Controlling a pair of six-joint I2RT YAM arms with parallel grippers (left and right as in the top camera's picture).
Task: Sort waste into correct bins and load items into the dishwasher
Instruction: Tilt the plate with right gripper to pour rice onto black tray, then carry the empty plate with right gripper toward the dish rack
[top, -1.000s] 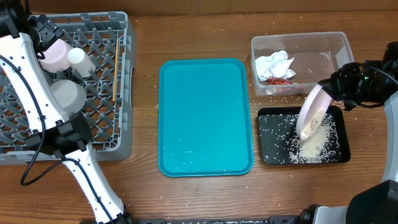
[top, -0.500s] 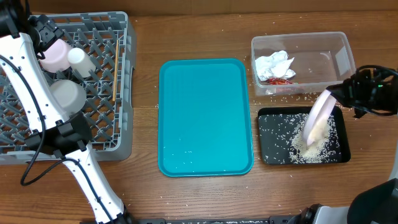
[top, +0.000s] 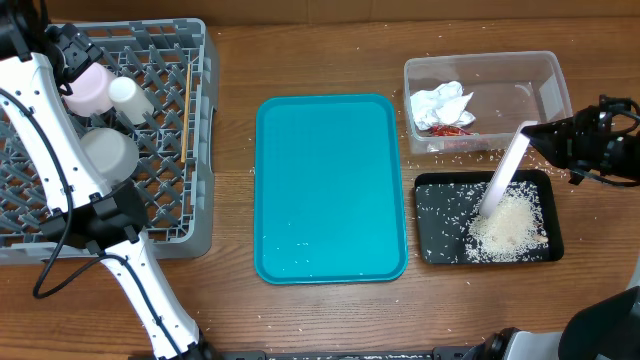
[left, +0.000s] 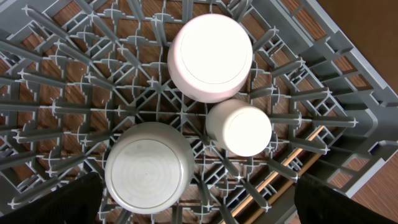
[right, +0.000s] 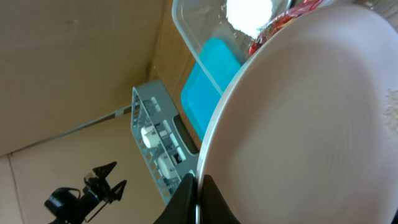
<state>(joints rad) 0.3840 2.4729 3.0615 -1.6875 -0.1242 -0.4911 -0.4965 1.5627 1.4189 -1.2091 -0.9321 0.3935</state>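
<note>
The right hand (top: 541, 136) sits at the right edge of the overhead view, and its two fingers are closed tight on the upper rim of the white plate (top: 505, 170). The plate stands steeply tilted, nearly on its edge. Its lower rim hangs in the air above the black tray (top: 419, 222), beside a heap of rice grains (top: 510, 228) in the right part of that tray. More grains lie scattered over the tray floor and on the desk (top: 330, 320) around it.

Just above the black tray is the clear tub (top: 545, 72), which holds the crumpled napkin (top: 440, 103) and the red wrapper (top: 450, 128) at its left end. The teal tray (top: 330, 185) lies in the centre.

At the upper left, the left hand (left: 199, 186) hangs over the dish rack (top: 200, 230) with its fingers wide apart, gripping nothing. In the rack I see the pinkish bowl (left: 210, 57), the grey bowl (left: 149, 169) and the small cup (left: 239, 127), all upside down. The chopsticks (top: 187, 110) lie along its right side.
</note>
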